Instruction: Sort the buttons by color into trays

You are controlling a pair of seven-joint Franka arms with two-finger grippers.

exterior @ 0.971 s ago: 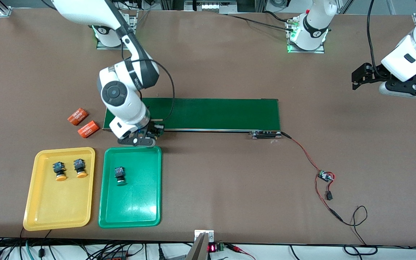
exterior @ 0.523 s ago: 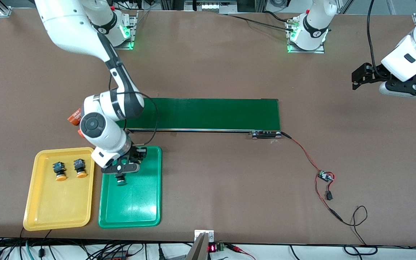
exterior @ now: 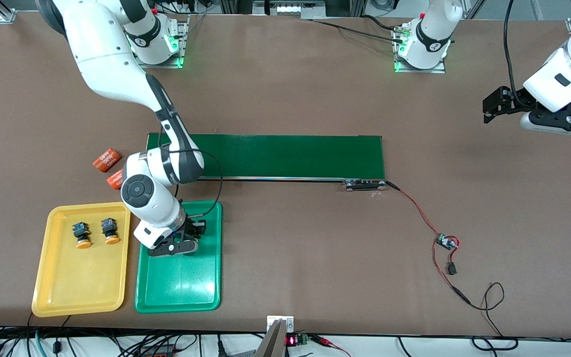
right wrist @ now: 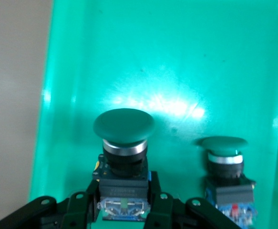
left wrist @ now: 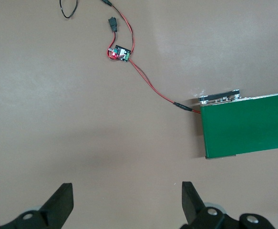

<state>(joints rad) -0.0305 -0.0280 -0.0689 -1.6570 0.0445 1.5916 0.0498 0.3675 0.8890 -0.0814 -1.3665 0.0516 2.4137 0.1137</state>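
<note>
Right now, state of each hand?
Right hand: shut on a green button, over the green tray.
Left hand: open, empty, waiting over bare table at its own end.

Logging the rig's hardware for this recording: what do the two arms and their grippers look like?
Both arms are glossy white with dark grey joint bands and round grey joint caps; green lights glow at their bases. A thin black cable loops along the right arm. The right gripper and left gripper are black, with two flat fingers on black brackets with small holes.

Right gripper [exterior: 182, 241] over the green tray [exterior: 179, 292]; two yellow-capped buttons [exterior: 96, 233] in the yellow tray [exterior: 77, 292]; left arm waits.
</note>
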